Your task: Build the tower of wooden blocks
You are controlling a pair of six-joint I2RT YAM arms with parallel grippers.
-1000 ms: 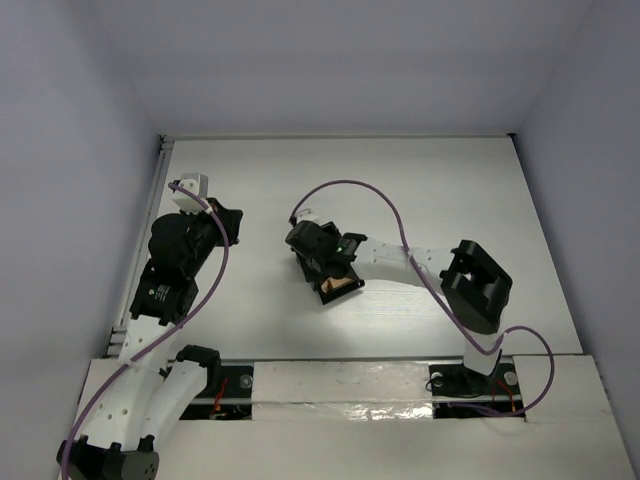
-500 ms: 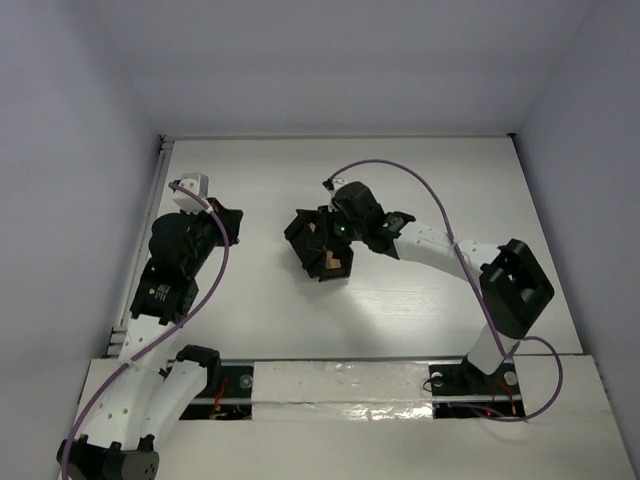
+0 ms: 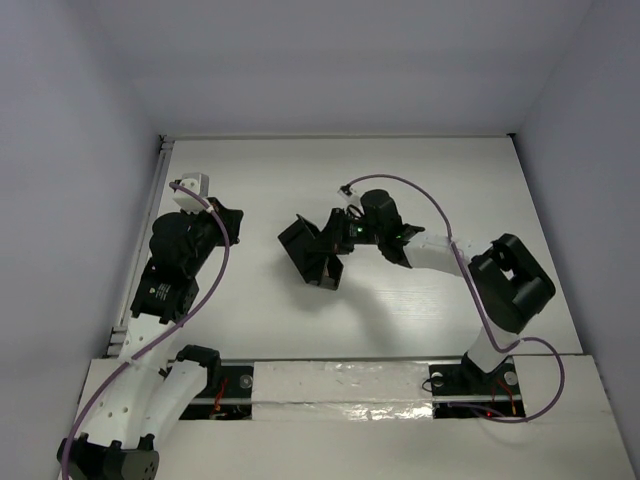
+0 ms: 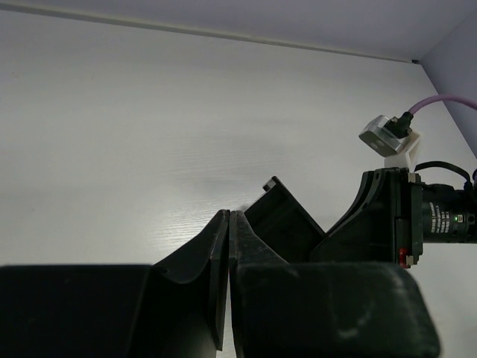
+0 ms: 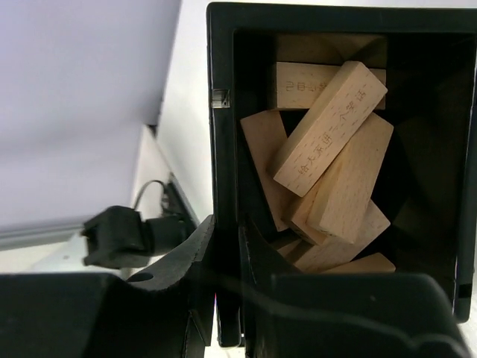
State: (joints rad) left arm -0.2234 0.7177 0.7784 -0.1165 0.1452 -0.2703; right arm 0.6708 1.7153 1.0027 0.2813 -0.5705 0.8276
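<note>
top: high over near edge, looking down on whole table [image 3: 420, 300] | left wrist: low, across table toward black box [image 4: 287, 224] | right wrist: close, into that box

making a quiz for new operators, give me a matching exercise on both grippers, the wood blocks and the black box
Things:
1. left gripper
2. right gripper
3. wooden blocks
4. black plastic box

States:
a. jumbled together inside the box
b. clamped on one wall of the box
c. shut, nothing between the fingers
d. tilted, at mid-table

Pairs: 1-c, 2-b, 3-a, 4-d
</note>
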